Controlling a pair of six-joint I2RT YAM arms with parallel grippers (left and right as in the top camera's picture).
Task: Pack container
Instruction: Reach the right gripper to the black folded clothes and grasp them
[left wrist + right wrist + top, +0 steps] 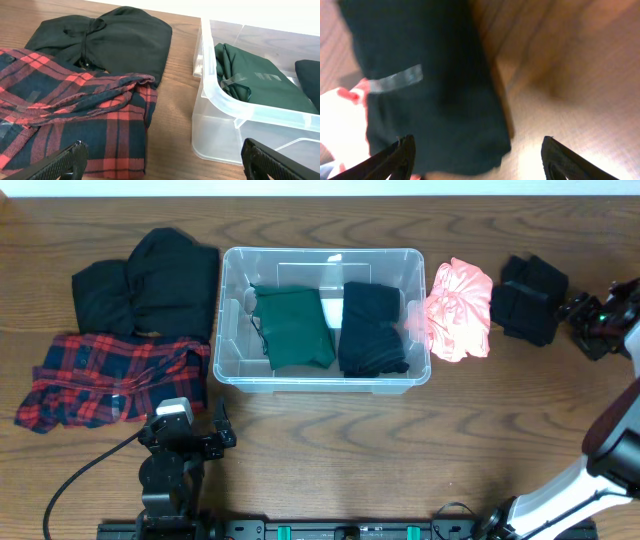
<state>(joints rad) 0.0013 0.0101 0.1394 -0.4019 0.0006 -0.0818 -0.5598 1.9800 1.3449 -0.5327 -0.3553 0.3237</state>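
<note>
Container [320, 384] with taped green garment [296, 328] beside black garment [372, 330] inside

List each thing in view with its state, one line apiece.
container, open-topped, partly packed.
green garment, folded, inside container.
black folded garment, inside container.
pink garment, crumpled on table, unpacked.
black bundle, folded on table, unpacked.
plaid shirt, loosely folded on table, unpacked.
black top, on table, unpacked.
left end effector, open, empty.
right end effector, open, at black bundle.
</note>
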